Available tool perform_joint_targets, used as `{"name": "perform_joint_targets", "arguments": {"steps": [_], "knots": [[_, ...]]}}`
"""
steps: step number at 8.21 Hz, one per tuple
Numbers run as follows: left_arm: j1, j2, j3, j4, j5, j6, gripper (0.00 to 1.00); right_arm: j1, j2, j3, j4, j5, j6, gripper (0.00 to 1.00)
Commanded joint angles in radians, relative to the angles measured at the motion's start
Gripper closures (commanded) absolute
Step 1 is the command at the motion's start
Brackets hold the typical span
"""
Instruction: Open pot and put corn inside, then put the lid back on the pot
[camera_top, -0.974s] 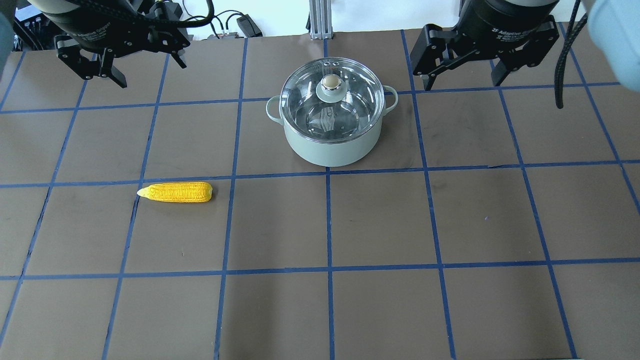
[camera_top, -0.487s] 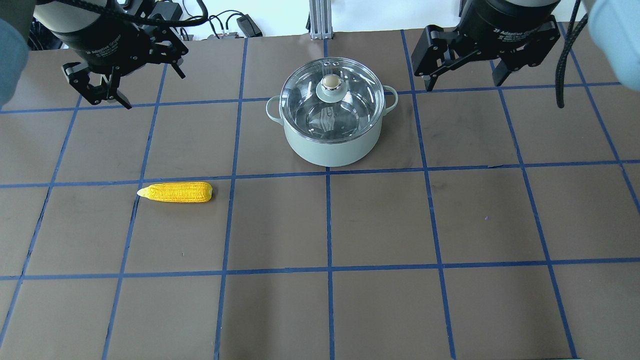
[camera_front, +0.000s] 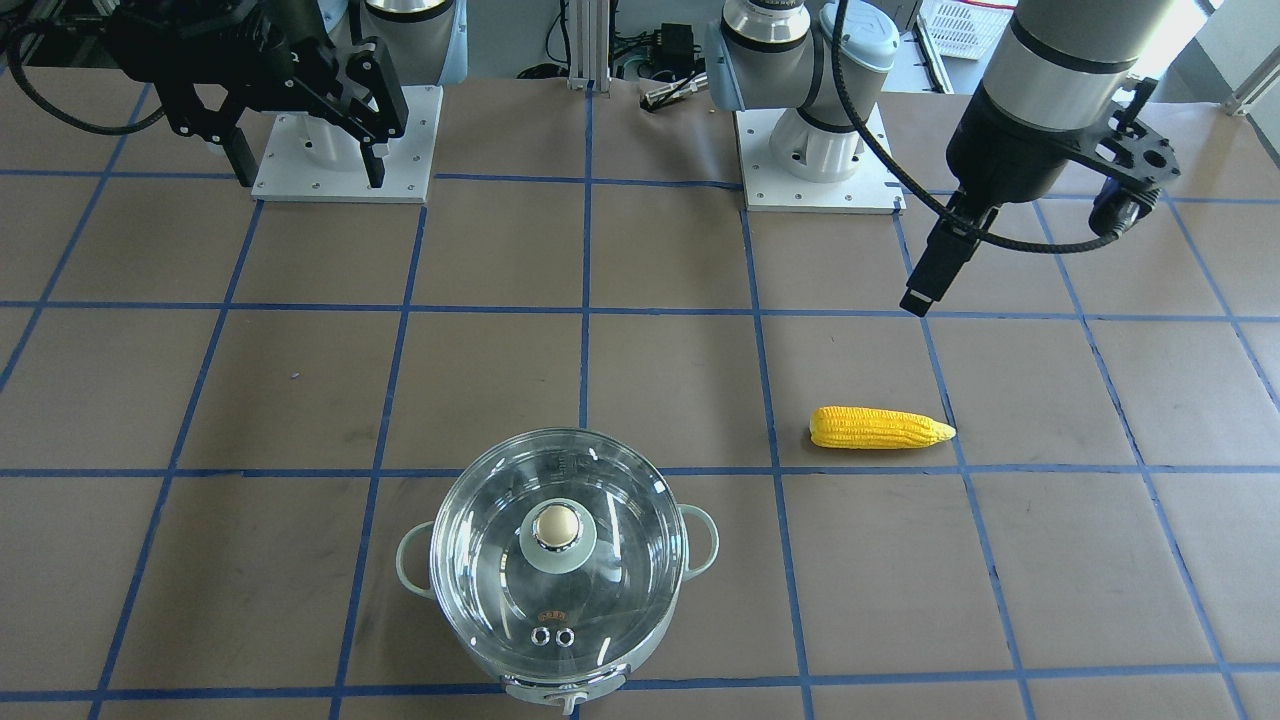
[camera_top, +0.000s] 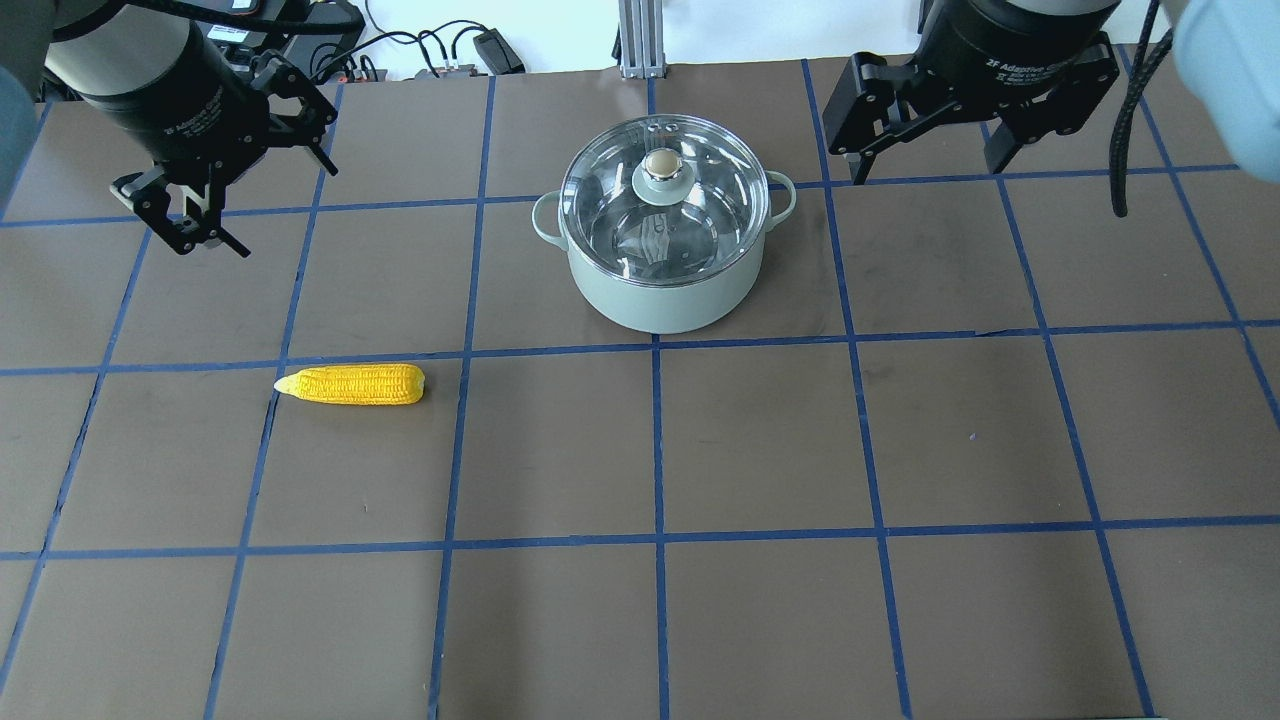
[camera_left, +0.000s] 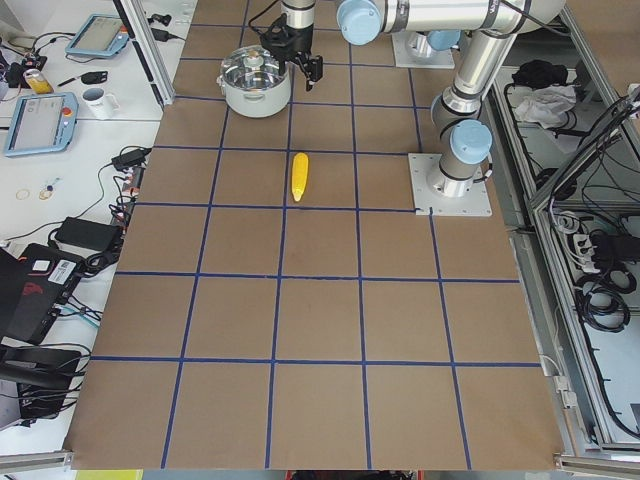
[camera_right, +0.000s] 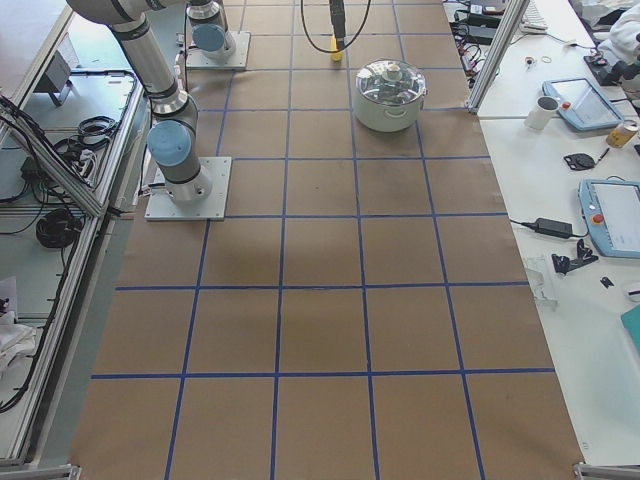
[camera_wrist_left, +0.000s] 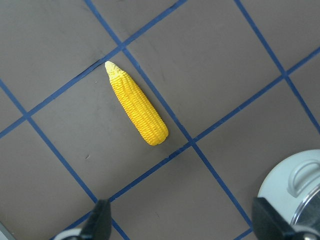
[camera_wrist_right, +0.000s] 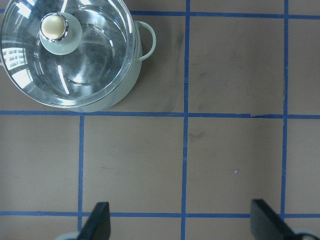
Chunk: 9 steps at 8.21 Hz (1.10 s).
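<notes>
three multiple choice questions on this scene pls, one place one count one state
1. The lid is: A) on the pot B) lying on the table C) leaning against the pot
2. The corn lies: A) inside the pot B) on the table, apart from the pot C) on the lid
3. Count the vent rings on the lid: A) one B) two C) four

1 A, the dome covers the rim. 2 B, bare table separates them. 3 B, a pair shows.
</notes>
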<state>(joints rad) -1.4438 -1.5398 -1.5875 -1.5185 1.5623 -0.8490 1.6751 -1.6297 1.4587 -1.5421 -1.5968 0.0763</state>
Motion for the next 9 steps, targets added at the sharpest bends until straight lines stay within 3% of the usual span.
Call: {"name": "perform_joint_targets", "arguments": {"steps": [1,4,7,9], "knots": [[0.071,-0.012,-0.077,-0.009,-0.013,-0.246,0.00,-0.001,-0.001,0.000,0.000,-0.008,-0.001,0.00],[0.074,-0.054,-0.115,0.015,-0.011,-0.602,0.00,0.000,-0.002,0.000,0.028,-0.002,-0.001,0.00],[0.077,-0.114,-0.135,0.024,-0.016,-0.573,0.00,0.002,-0.009,0.011,0.027,-0.002,-0.003,0.00],[0.114,-0.146,-0.161,0.098,-0.053,-0.564,0.00,0.000,-0.012,0.011,0.028,-0.009,-0.004,0.00]]}}
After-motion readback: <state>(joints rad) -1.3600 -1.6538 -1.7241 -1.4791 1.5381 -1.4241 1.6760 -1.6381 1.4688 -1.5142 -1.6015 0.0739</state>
